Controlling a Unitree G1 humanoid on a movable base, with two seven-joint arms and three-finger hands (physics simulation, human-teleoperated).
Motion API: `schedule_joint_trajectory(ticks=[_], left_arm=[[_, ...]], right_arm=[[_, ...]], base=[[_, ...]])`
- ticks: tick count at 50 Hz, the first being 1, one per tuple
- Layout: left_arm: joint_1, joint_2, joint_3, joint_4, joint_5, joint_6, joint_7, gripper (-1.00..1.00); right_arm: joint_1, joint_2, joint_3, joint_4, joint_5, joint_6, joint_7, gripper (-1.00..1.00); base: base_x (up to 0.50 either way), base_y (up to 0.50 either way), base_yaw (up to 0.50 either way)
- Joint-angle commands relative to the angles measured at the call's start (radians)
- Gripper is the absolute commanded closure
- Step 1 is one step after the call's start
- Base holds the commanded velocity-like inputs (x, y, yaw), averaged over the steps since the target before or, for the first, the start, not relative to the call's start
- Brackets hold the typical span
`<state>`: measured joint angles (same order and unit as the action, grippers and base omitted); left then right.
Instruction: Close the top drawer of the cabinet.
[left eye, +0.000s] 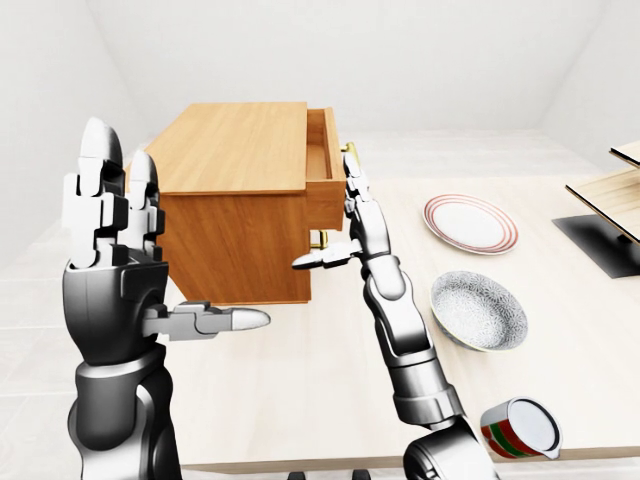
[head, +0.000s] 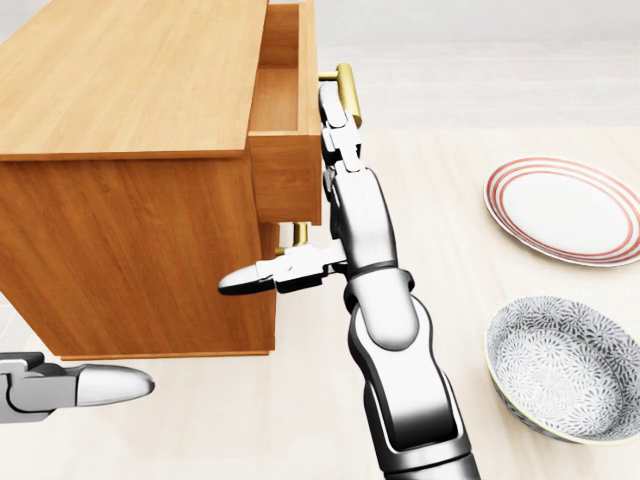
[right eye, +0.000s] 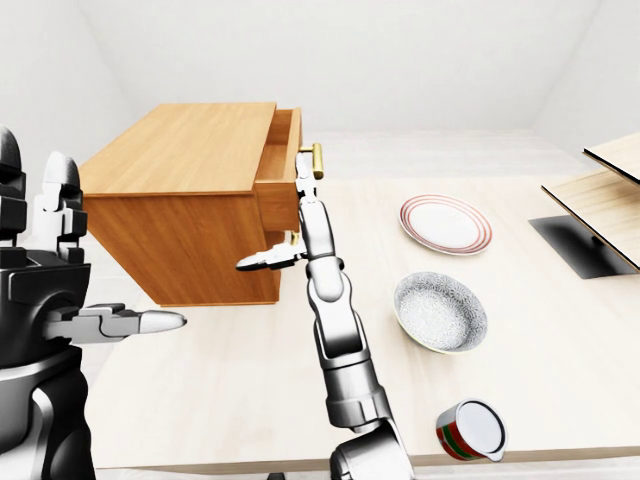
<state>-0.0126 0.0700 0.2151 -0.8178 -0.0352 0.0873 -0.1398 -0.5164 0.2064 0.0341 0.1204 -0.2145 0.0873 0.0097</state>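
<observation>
1. Wooden cabinet (head: 130, 150) sits on the left part of the pale bench (head: 300, 420), taking up the upper left of the head view.
2. Top drawer (head: 285, 150) is partly open, sticking out a short way to the right of the cabinet body; inside looks bare wood.
3. Brass handle (head: 347, 90) on the drawer face shows just right of the drawer front; a second brass handle (head: 298, 235) peeks out lower down, under the drawer.
4. Right robot hand (head: 335, 160) is flat and open, fingers (head: 333, 115) stretched straight up along the drawer face, touching or just beside it, next to the brass handle. Thumb (head: 265, 275) sticks out left below the drawer. It grips nothing.
5. Left robot hand (left eye: 110, 250) is raised at the left of the left-eye view, fingers upright and spread, thumb pointing right, holding nothing, well apart from the cabinet.
6. Plate with red rings (head: 565, 208) lies on the bench at the right, far side.
7. Patterned bowl (head: 565, 368) sits nearer, just below the plate in the head view.
8. Striped cup (left eye: 520, 428) stands upright near the bench's near edge, right of the right arm.
9. Dark flat mat (left eye: 600, 245) and wooden shelf boards (left eye: 615, 190) are at the far right.
</observation>
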Motion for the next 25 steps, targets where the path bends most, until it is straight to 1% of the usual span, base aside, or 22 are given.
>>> schedule_joint_trajectory(ticks=[1,9,14,25], left_arm=[[-0.003,0.002,0.004,0.004,-0.005,0.000,0.000,-1.00],[0.009,-0.001,0.000,0.008,-0.008,0.000,-0.005,-1.00],[0.007,0.003,0.011,0.004,-0.010,0.000,-0.008,-1.00],[0.008,0.006,0.010,-0.008,-0.004,0.000,-0.011,-1.00]], right_arm=[[0.003,0.047,0.171,0.174,0.031,0.000,0.075,-1.00],[-0.010,0.074,0.188,0.210,0.006,0.000,0.079,-1.00],[-0.013,0.085,0.192,0.241,-0.006,0.000,0.083,-1.00],[-0.044,0.100,0.182,0.364,-0.029,0.000,0.082,-1.00]], base=[[0.00,0.00,0.00],[0.00,0.00,0.00],[0.00,0.00,0.00],[0.00,0.00,0.00]])
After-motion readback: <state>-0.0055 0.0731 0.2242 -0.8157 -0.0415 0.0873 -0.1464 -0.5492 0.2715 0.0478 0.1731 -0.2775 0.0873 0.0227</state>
